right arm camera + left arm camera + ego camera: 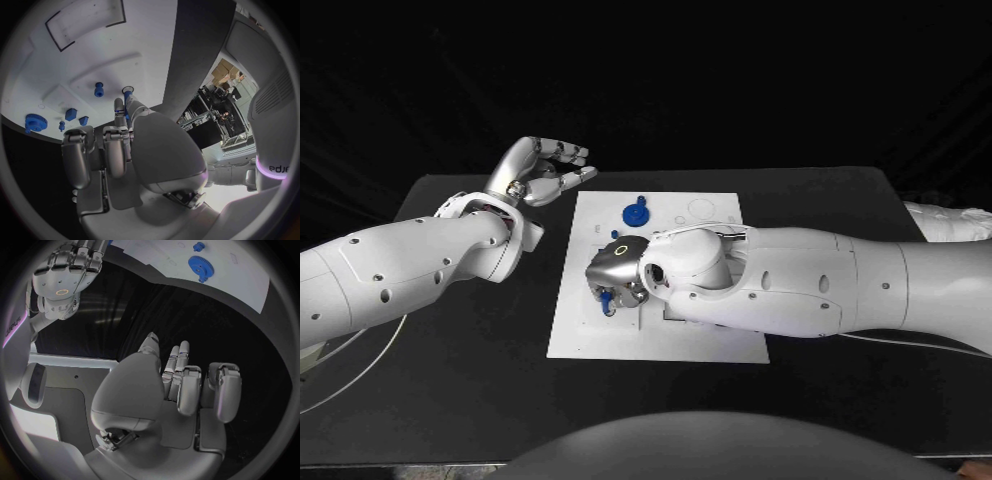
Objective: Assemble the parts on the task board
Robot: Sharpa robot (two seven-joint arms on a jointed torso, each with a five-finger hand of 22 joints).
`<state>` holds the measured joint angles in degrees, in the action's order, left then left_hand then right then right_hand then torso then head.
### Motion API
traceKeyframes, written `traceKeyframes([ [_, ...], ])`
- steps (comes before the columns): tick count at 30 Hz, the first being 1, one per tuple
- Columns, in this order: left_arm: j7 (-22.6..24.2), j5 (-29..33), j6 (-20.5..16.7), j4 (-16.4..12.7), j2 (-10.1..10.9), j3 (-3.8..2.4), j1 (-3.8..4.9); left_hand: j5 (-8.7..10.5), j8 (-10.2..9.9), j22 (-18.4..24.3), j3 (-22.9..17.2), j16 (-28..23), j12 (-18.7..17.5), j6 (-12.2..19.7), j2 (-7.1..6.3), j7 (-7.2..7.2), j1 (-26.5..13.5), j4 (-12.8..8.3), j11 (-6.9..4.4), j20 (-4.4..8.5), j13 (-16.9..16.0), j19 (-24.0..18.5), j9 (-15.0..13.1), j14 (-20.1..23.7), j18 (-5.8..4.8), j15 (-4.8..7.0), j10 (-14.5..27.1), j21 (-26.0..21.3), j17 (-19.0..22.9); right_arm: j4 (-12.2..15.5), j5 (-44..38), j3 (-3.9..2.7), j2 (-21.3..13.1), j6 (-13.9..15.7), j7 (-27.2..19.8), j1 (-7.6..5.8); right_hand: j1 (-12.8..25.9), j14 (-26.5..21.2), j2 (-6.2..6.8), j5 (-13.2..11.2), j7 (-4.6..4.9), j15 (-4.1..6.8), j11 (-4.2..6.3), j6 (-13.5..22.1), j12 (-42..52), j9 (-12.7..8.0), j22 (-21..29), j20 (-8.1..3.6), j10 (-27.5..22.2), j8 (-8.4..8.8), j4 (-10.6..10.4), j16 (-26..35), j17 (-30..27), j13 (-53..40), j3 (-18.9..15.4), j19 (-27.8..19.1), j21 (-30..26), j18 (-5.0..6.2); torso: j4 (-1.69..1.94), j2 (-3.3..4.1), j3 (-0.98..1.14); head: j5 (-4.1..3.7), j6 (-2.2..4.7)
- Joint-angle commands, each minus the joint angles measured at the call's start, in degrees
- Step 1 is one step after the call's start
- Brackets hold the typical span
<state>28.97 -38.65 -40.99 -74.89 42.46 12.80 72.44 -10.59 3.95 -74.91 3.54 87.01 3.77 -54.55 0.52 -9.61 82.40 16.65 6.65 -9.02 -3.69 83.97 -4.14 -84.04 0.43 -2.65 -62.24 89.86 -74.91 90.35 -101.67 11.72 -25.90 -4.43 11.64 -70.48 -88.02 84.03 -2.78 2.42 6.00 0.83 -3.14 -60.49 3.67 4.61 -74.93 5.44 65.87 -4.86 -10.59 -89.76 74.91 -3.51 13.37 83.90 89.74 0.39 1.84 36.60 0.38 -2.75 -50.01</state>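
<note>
Silver robot hand (615, 274) over flat white task board (711, 345)

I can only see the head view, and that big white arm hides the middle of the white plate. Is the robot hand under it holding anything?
Observer: It looks so. In the right wrist view the right robot hand pinches a slim blue peg between its fingertips, over the task board.
Operator: Are other pieces hidden under that arm?
Observer: Yes, a second blue peg sits on the board, apart from the pinched one.
Operator: And the hand raised on the other side?
Observer: The left wrist view looks into the palm of the left robot hand. The fingers are curled in and there is nothing in them.
</note>
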Motion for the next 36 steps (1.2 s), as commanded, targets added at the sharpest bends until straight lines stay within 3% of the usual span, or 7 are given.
traceKeyframes([
  [1,0.50,-0.19,0.42,0.01,-0.14,-0.04,0.04,-0.22,-0.25,-15.09,0.22,-0.32,0.04,-0.07,0.06,-0.01,0.43,0.05,-0.22,0.53,0.02,6.03,0.08,-3.59,-0.43,0.22,-0.12,0.14,-8.31,0.04,-0.09,0.04,-0.06,-2.20,-0.28,-0.07,-0.10,5.97,-0.25,0.29,0.11,0.03,-0.01,-0.40,-0.25,0.03,-15.07,0.05,-0.24,-0.16,0.06,-0.24,15.09,0.08,0.34,6.10,0.26,-0.39,0.02,-0.01,0.01,-0.02,0.01],
  [21,0.51,-0.19,0.43,0.15,-0.16,-0.04,0.03,-0.22,-0.25,-15.09,0.22,-0.32,0.04,-0.07,0.06,-0.01,0.43,0.05,-0.22,0.53,0.02,6.03,0.08,-3.59,-0.43,0.22,-0.12,0.14,-8.31,0.34,0.82,0.04,-0.12,-4.76,-0.53,-0.16,-0.03,5.97,-0.06,0.28,-0.06,0.15,0.13,0.04,-0.27,-0.08,-15.07,-0.03,-0.89,0.17,0.04,-0.24,15.09,0.09,0.49,6.10,0.26,-0.39,0.03,0.00,0.00,0.16,0.01],
  [24,0.51,-0.19,0.45,0.14,-0.15,-0.04,0.03,-0.22,-0.25,-15.09,0.22,-0.32,0.04,-0.07,0.06,-0.01,0.43,0.05,-0.22,0.53,0.02,6.03,0.08,-3.59,-0.43,0.22,-0.12,0.14,-8.31,0.44,0.83,0.04,-0.11,-4.94,-0.34,-0.16,-0.02,5.97,0.51,0.28,-0.11,0.18,0.11,0.70,-0.33,-0.23,-15.07,-0.07,-1.70,0.58,0.16,-0.24,15.09,0.11,0.45,6.10,0.26,-0.39,0.04,0.03,0.00,0.15,0.01],
  [26,0.50,-0.19,0.46,0.14,-0.15,-0.04,0.03,-0.22,-0.25,-15.09,0.22,-0.32,0.04,-0.07,0.06,-0.01,0.43,0.05,-0.22,0.53,0.02,6.03,0.08,-3.59,-0.43,0.22,-0.12,0.14,-8.31,0.56,0.74,0.05,-0.10,-5.13,-0.14,-0.16,0.19,5.97,1.47,0.15,0.06,0.05,-0.14,3.04,-0.42,-0.73,-15.07,-0.03,-4.24,1.46,0.11,-0.24,15.09,0.18,0.29,6.10,0.26,-0.39,0.04,-0.01,-0.02,0.17,0.01],
  [29,0.50,-0.19,0.44,0.14,-0.15,-0.04,0.03,-0.22,-0.25,-15.09,0.22,-0.32,0.04,-0.07,0.06,-0.01,0.43,0.05,-0.22,0.53,0.02,6.03,0.08,-3.59,-0.43,0.22,-0.12,0.14,-8.31,0.80,0.66,0.05,-0.16,-4.93,0.18,-0.16,1.11,5.97,3.66,0.09,1.00,-0.50,-1.05,9.11,-0.37,-1.23,-15.07,0.26,-9.00,1.24,-0.16,-0.24,15.09,0.16,-0.60,6.10,0.26,-0.39,0.03,0.03,-0.03,0.16,0.01],
  [33,0.51,-0.19,0.44,0.15,-0.16,-0.04,0.03,-0.22,-0.25,-15.09,0.22,-0.32,0.04,-0.07,0.06,-0.01,0.43,0.05,-0.22,0.53,0.02,6.03,0.08,-3.59,-0.43,0.22,-0.12,0.14,-8.31,1.06,0.61,0.05,-0.32,-3.46,0.24,-0.15,3.32,5.97,5.82,0.32,2.74,-1.88,-2.79,20.17,-0.25,-1.34,-15.07,1.23,-15.01,1.75,-0.13,-0.24,15.09,0.01,-2.95,6.10,0.26,-0.39,0.00,0.04,-0.02,0.27,0.01],
  [36,0.52,-0.19,0.46,0.14,-0.18,-0.04,0.03,-0.22,-0.25,-15.09,0.22,-0.32,0.04,-0.07,0.06,-0.01,0.43,0.05,-0.22,0.53,0.02,6.03,0.08,-3.59,-0.43,0.22,-0.12,0.14,-8.31,1.25,0.61,0.05,-0.55,-1.49,-0.02,-0.15,5.07,5.97,6.65,0.27,3.41,-2.40,-3.34,23.18,-0.08,-1.33,-15.07,1.78,-16.80,1.72,-0.24,-0.24,15.09,-0.09,-4.58,6.10,0.26,-0.39,0.01,0.04,-0.02,0.20,0.01],
])
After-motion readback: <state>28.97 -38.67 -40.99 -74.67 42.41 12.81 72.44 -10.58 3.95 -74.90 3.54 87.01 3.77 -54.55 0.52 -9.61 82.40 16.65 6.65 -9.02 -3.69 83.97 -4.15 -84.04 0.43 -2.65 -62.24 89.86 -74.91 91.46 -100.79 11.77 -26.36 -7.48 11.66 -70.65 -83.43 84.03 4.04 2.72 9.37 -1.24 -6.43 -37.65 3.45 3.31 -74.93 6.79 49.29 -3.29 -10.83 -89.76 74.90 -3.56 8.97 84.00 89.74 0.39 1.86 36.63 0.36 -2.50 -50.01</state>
